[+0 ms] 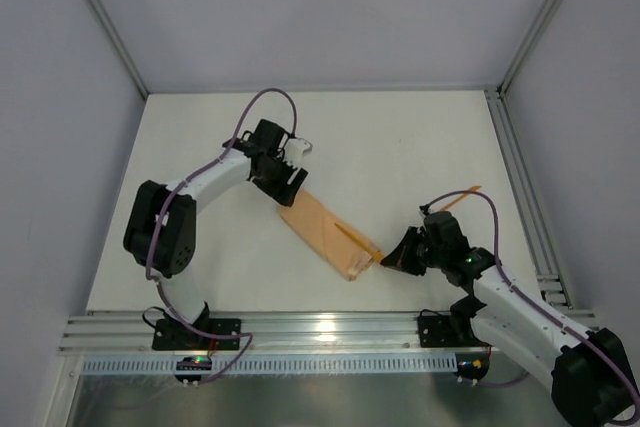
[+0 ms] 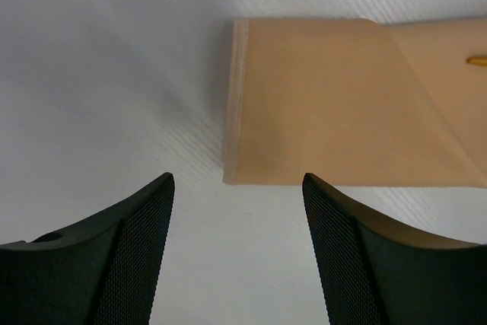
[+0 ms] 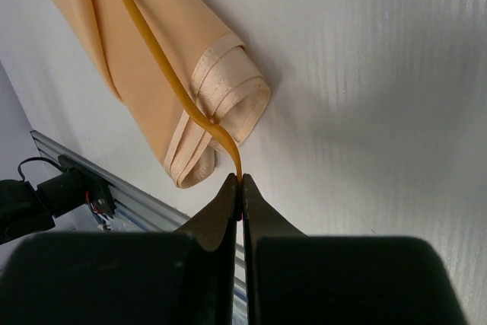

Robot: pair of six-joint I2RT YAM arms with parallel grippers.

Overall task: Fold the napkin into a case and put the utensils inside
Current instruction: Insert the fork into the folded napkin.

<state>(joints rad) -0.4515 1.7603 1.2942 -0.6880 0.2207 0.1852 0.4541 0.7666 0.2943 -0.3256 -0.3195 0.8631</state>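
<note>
Top external: R end effector clamped on utensil atop case; L end effector open, empty, at case's 10 o'clock end

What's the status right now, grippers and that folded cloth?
Left gripper open at one end of the case. Right gripper shut on a utensil lying along the case. Second utensil lies apart. Nothing blocking.

Twin white-and-black desk-mounted arms.
Left arm and right arm: white links, black joints, purple cables; black mesh-textured tool fingers.
</note>
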